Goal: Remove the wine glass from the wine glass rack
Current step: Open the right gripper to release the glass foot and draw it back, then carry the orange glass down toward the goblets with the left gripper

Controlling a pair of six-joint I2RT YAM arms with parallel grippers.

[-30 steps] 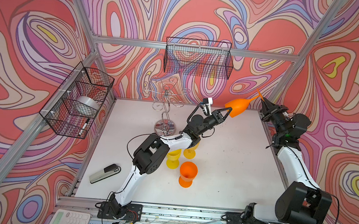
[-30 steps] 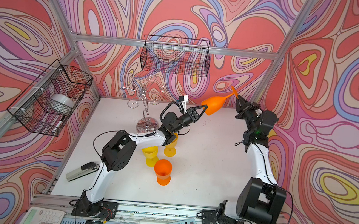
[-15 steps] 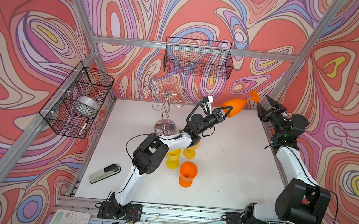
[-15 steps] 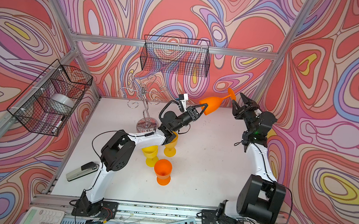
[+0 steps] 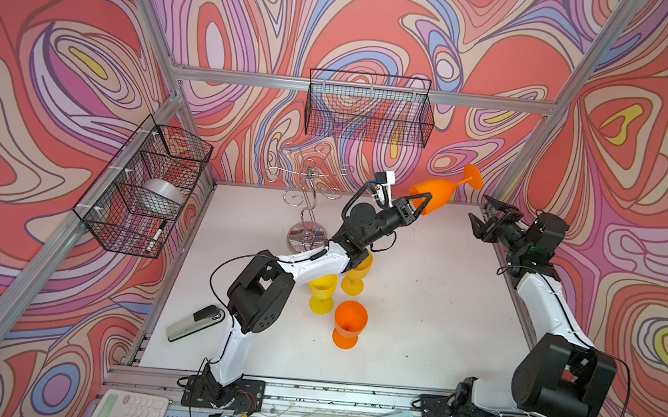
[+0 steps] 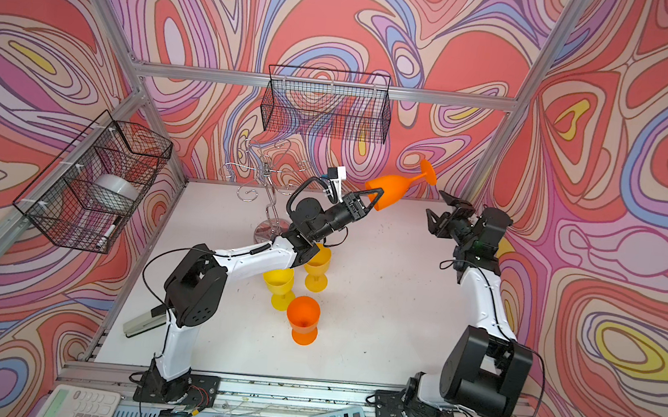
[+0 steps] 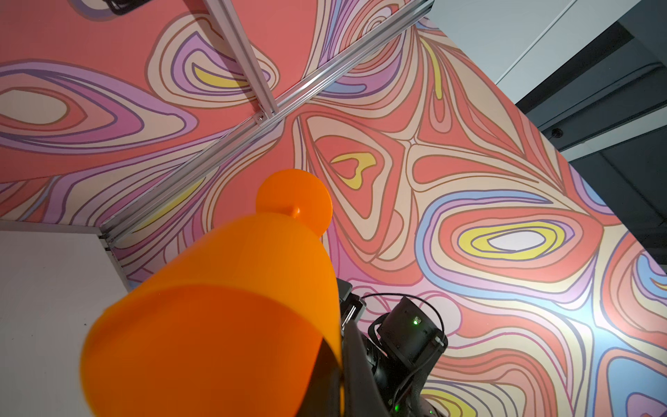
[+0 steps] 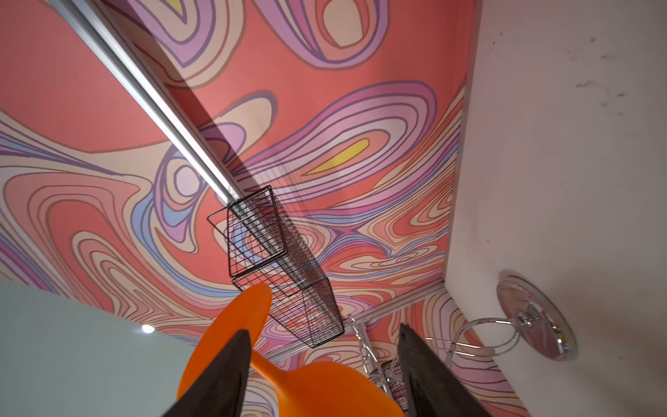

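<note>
An orange wine glass [image 5: 440, 194] [image 6: 394, 190] hangs in the air near the back wall, tilted with its foot up and to the right. My left gripper [image 5: 422, 203] [image 6: 375, 201] is shut on its rim; in the left wrist view the bowl [image 7: 234, 307] fills the foreground. My right gripper [image 5: 482, 213] [image 6: 437, 207] stands open just right of the foot, apart from it. In the right wrist view the glass [image 8: 317, 390] shows between the spread fingers [image 8: 231, 372]. The chrome wine glass rack [image 5: 308, 203] [image 6: 269, 195] [image 8: 534, 317] stands at the back left with bare hooks.
Two yellow goblets [image 5: 322, 292] [image 5: 357, 278] and an orange goblet [image 5: 349, 324] stand mid-table under my left arm. A stapler [image 5: 194, 323] lies front left. Black mesh baskets hang on the back wall [image 5: 369, 108] and the left wall [image 5: 146, 191].
My right gripper has opened, let go of the glass's foot and moved down. My left gripper keeps its hold on the rim; the glass has shifted slightly.
</note>
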